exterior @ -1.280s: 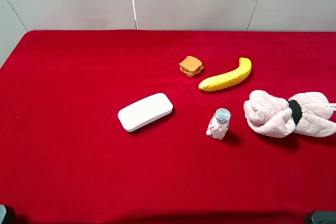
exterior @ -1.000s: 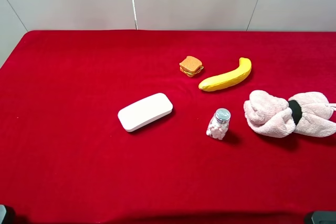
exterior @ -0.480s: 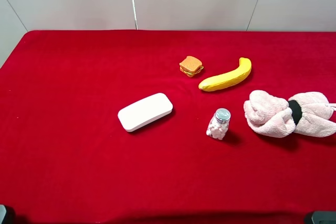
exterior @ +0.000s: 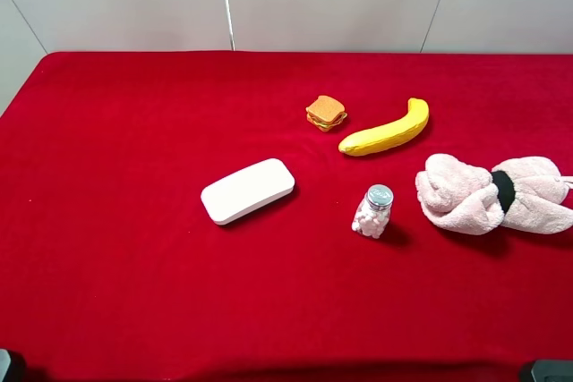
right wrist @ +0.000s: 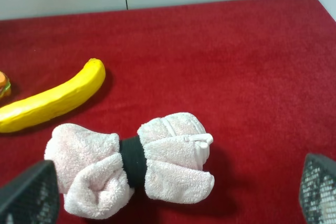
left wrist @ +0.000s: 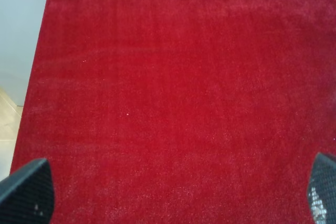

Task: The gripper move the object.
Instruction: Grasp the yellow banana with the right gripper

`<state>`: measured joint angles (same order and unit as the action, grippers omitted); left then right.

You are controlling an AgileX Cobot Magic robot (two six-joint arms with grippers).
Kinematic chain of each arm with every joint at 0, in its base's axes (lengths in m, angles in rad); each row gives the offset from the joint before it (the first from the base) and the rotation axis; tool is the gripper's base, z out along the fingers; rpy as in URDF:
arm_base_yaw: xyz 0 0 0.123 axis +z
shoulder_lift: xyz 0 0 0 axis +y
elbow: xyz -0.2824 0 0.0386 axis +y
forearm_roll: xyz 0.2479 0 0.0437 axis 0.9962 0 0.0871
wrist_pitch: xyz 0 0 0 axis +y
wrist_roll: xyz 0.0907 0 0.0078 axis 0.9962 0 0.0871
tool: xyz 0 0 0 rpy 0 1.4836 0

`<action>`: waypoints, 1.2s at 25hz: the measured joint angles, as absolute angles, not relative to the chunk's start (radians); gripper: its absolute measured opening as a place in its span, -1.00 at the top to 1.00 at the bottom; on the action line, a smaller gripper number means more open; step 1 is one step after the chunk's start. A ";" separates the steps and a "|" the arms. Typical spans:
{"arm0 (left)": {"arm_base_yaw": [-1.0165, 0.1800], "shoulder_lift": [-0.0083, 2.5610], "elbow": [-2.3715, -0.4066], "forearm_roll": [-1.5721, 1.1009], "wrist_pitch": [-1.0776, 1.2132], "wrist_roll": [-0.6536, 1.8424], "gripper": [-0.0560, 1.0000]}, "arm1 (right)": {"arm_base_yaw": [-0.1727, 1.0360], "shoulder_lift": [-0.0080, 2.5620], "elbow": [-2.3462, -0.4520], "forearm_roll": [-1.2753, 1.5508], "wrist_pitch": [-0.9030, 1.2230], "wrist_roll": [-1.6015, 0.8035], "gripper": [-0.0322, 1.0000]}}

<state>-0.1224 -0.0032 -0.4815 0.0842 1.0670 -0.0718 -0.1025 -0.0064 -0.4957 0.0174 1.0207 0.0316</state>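
Lying on the red cloth point(exterior: 134, 131): one banana point(exterior: 385, 129), one toy sandwich point(exterior: 326, 113), one white case point(exterior: 248, 191). The left gripper point(left wrist: 173, 192) and right gripper point(right wrist: 173, 192) both gape wide.

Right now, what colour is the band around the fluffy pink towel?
Black band on the fluffy pink towel; clearest in the right wrist view.

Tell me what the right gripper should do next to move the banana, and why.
Probably reach forward over the pink towel toward the banana: the right gripper is open, holds nothing, and the banana lies untouched on the red cloth just beyond the towel.
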 joint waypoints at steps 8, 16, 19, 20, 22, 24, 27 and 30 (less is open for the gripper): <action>-0.122 -0.003 -0.482 0.084 1.067 -0.072 -0.92 | -0.102 -0.006 -0.496 0.017 1.021 0.032 -0.41; -0.122 -0.003 -0.482 0.084 1.067 -0.072 -0.92 | -0.102 -0.006 -0.496 0.018 1.020 0.032 -0.41; -0.122 -0.003 -0.482 0.084 1.067 -0.072 -0.92 | -0.102 -0.006 -0.496 0.018 1.020 0.032 -0.41; -0.122 -0.003 -0.482 0.084 1.067 -0.072 -0.92 | -0.102 -0.006 -0.496 0.018 1.020 0.032 -0.41; -0.122 -0.003 -0.482 0.084 1.067 -0.072 -0.92 | -0.102 -0.006 -0.496 0.018 1.020 0.032 -0.41; -0.122 -0.003 -0.482 0.084 1.067 -0.072 -0.92 | -0.102 -0.006 -0.496 0.018 1.020 0.032 -0.41; -0.122 -0.003 -0.482 0.084 1.067 -0.072 -0.92 | -0.102 -0.006 -0.496 0.018 1.020 0.031 -0.41; -0.122 -0.003 -0.482 0.084 1.067 -0.072 -0.92 | -0.102 -0.006 -0.496 0.027 1.020 0.020 -0.41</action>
<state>-0.1224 -0.0032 -0.4815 0.0842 1.0670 -0.0718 -0.1025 -0.0064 -0.4957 0.0267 1.0197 0.0200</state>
